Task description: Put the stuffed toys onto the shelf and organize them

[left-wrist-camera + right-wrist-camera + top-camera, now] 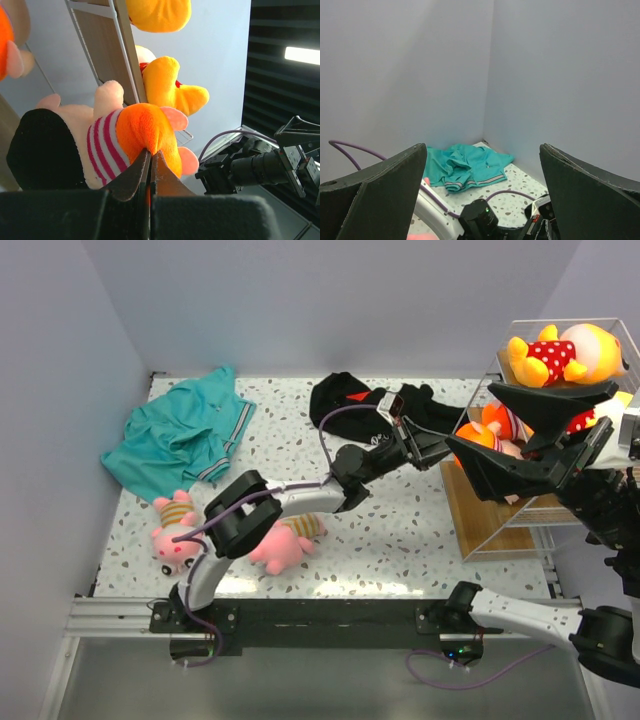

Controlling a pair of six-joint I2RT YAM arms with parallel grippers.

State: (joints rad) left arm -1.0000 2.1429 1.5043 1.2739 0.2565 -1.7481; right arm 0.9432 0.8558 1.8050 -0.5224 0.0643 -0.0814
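Observation:
My left gripper [448, 447] reaches right to the shelf [495, 525] and is shut on the orange bottom of a black-haired doll in a pink-striped top [480, 434]. In the left wrist view the gripper [150, 152] pinches the doll [120, 142] between its two fingers, beside a yellow bear [167, 87]. A yellow bear in a red dotted top [555, 355] lies on the top tier. My right gripper [472, 420] hangs open and empty high in front of the shelf; its own view [482, 155] looks over the table. Two pink plush toys [175, 540] [283, 543] lie at the table's front left.
A teal polo shirt [185, 435] [465, 165] lies at the back left. A black garment with a red mark [350, 395] lies at the back middle. The left arm [290, 502] spans the table's middle. Walls close the left and back sides.

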